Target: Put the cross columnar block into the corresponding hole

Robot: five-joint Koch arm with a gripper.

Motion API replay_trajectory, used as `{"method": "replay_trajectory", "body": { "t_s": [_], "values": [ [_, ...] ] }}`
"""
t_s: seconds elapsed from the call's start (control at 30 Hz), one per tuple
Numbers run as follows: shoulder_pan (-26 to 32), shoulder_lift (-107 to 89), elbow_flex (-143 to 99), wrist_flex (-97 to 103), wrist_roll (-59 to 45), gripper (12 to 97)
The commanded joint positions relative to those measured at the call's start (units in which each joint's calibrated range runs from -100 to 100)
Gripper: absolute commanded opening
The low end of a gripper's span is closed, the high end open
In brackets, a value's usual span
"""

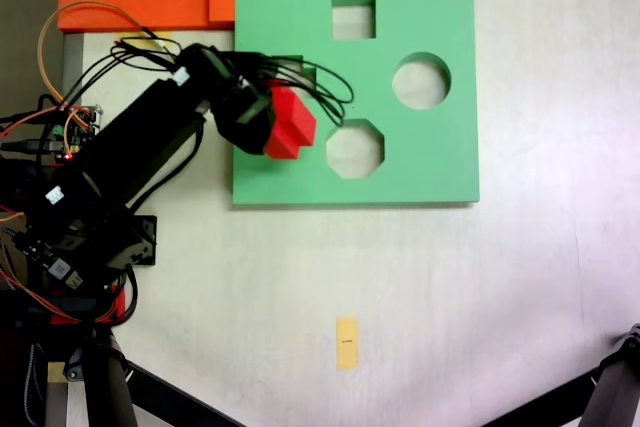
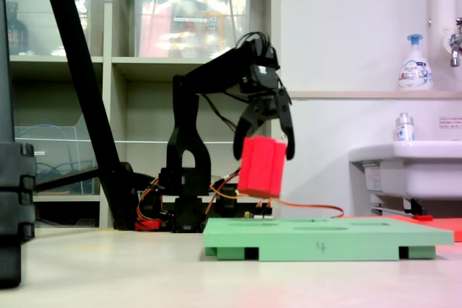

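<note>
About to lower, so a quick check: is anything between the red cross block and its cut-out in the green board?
Nothing visible. The pincer holds the red cross block clear above the green foam board; the arm partly hides the cross-shaped cut-out from above.

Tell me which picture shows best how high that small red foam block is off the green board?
The side-on fixed view: the small red foam block hangs in the gripper, clear above the green foam board. From above, the block merely overlaps the board.
</note>
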Motion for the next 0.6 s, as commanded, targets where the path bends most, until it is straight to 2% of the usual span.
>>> {"method": "replay_trajectory", "body": {
  "t_s": [0.0,0.57],
  "values": [
    [1.56,0.55,1.85,-3.15,2.1,24.8],
    [4.49,17.03,8.14,7.44,2.88,26.4]
  ]
}}
